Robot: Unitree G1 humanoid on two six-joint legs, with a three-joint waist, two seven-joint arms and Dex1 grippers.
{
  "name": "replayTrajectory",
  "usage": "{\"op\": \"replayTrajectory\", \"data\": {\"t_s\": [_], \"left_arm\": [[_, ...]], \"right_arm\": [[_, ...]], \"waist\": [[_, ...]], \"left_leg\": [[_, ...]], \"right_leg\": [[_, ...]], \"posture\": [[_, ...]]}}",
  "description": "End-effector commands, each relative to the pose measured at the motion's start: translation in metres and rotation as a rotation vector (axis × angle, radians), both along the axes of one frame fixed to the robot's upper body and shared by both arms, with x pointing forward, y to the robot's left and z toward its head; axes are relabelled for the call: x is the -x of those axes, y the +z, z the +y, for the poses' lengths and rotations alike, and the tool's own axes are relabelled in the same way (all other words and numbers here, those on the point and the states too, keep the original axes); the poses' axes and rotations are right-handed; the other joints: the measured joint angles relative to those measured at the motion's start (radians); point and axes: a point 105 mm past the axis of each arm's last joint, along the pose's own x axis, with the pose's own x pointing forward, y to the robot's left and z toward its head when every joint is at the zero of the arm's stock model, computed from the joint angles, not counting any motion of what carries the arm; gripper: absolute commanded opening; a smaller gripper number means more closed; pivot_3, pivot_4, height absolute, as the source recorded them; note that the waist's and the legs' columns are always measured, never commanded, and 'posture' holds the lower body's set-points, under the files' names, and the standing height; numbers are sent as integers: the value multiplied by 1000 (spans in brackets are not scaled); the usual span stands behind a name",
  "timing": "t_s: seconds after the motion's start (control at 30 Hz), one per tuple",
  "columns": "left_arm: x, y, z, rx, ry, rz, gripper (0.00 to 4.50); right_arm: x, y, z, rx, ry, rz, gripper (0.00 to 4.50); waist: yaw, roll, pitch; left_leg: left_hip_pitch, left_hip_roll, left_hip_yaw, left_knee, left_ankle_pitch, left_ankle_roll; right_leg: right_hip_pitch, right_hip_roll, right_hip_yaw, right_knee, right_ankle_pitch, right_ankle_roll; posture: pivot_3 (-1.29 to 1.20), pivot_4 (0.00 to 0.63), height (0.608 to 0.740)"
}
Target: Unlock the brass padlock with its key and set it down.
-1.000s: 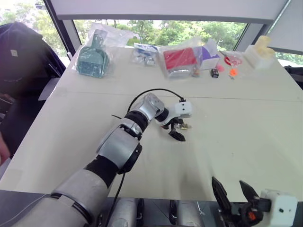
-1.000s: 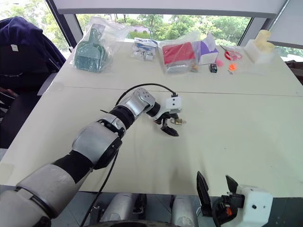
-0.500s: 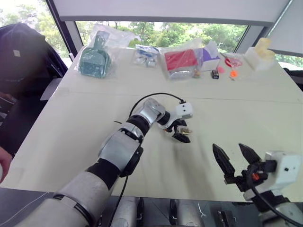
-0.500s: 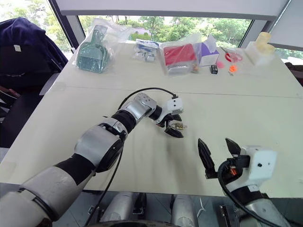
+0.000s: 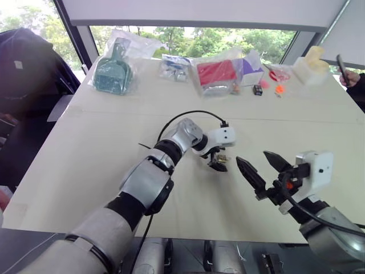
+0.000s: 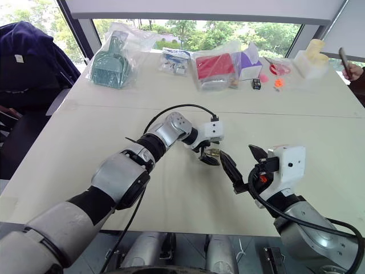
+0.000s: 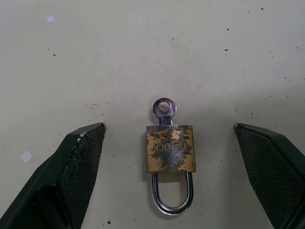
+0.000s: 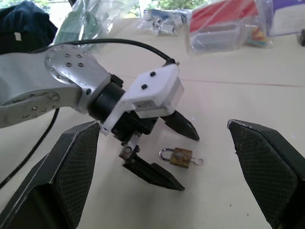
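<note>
Brass padlock (image 7: 170,149) lies flat on table (image 5: 85,142) betw. the wide-apart fingers of left gripper (image 8: 164,152), untouched; left wrist view shows key (image 7: 164,109) inserted. Right gripper (image 5: 256,168) wide, empty, just beside.

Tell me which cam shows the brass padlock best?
Left wrist view: the brass padlock lies flat between the left hand's open fingers, key in its body. Right wrist view shows it small, side-on; eye views show a speck.

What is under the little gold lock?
The brass padlock lies flat on the bare pale table, its key sticking out of its body. The patch of table beneath it is covered.
</note>
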Motion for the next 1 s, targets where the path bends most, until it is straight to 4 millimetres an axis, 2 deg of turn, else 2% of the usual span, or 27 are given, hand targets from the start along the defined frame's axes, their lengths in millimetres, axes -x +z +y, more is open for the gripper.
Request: {"op": "replayTrajectory", "data": {"t_s": [0.03,0.2,0.23,0.33,0.47,0.6,0.67,0.73,0.87,1.0], "left_arm": [[0,-26,22,-127,25,31,3141],[0,-27,20,-122,33,17,839],[-1,-26,20,-118,37,4,716],[-7,-16,15,-75,38,-47,727],[-18,25,6,86,-7,-180,727],[-19,91,16,341,-142,-281,727],[-15,110,23,433,-188,-283,727],[-9,134,29,592,-206,-213,727],[4,149,50,663,-230,-294,727],[21,152,59,661,-210,-413,727]], "right_arm": [[-1,8,-3,10,-7,-37,4500],[-2,7,-7,16,-12,-36,4500],[-3,6,-8,17,-12,-34,4500],[-8,3,-12,15,-9,-10,4500],[-15,6,-19,-35,31,15,4500],[-24,20,-22,-119,154,41,4500],[-26,20,-22,-120,198,86,4500],[-31,33,-18,-181,260,78,4500],[-47,63,-6,-281,354,14,4500],[-61,76,3,-336,400,-15,4500]], "waist": [[1,0,-1],[1,0,-2],[1,0,-2],[1,0,-5],[-1,0,-4],[-1,1,-4],[2,1,-4],[1,1,-4],[-6,3,-4],[-10,3,-4]], "left_leg": [[0,0,0,0,0,0],[0,0,0,0,0,0],[0,0,0,0,0,0],[0,0,0,0,0,0],[0,0,0,0,0,0],[-1,0,1,-2,0,0],[-1,0,2,-3,0,0],[-1,0,1,-3,0,0],[-1,0,2,-3,0,0],[-1,0,2,-4,1,-1]], "right_leg": [[0,0,0,0,0,0],[0,0,0,0,0,0],[0,0,0,0,0,0],[0,0,0,0,0,0],[0,-1,0,0,0,0],[-4,-1,2,1,1,0],[-5,-1,1,1,0,0],[-4,-2,1,1,1,-1],[-3,-2,2,0,1,-1],[-4,-1,3,1,1,-1]], "posture": [[0,150,735],[0,150,735],[0,150,735],[0,150,735],[0,150,735],[0,150,735],[0,150,735],[0,150,735],[0,150,735],[0,150,735]]}}
